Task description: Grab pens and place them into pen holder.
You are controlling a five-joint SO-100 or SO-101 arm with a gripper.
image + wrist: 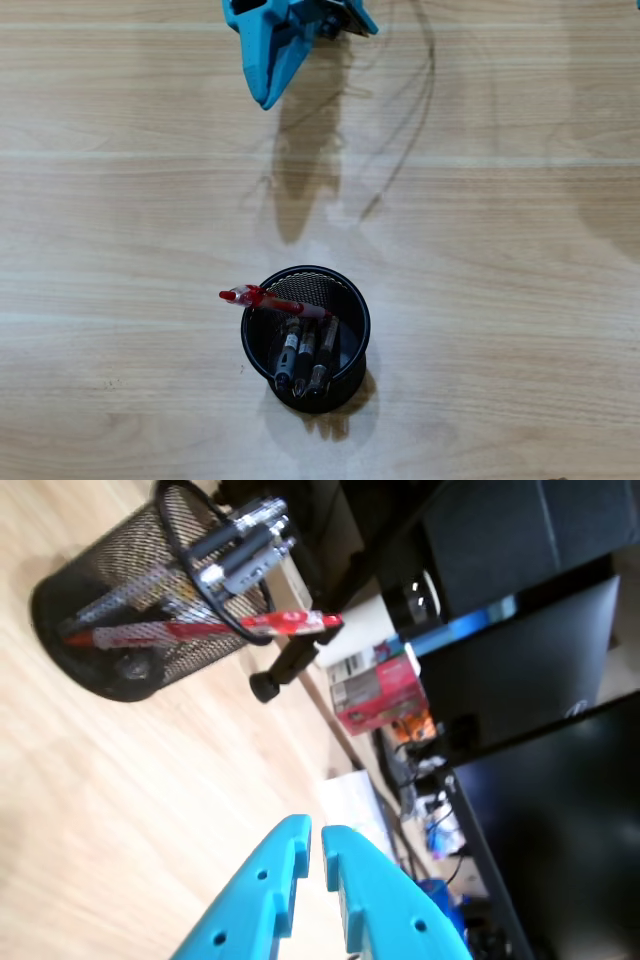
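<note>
Wrapping up, by the look: all four pens (305, 350) stand in the holder (352, 305), red pen (262, 298) leaning over its rim. Tool (316, 845) empty, fingers nearly pressed together. Next: nothing left on tabletop (520, 230); retreat.

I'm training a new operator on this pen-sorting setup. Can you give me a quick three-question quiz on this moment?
1. True or false: the red pen lies flat on the table.
2. How many dark pens stand in the pen holder?
3. The gripper is: A) clamped on a pen, B) holding nothing, jaws nearly together, C) inside the holder.

Key: 1. False; it sits in the holder, its end jutting past the rim. 2. Three. 3. B.
</note>
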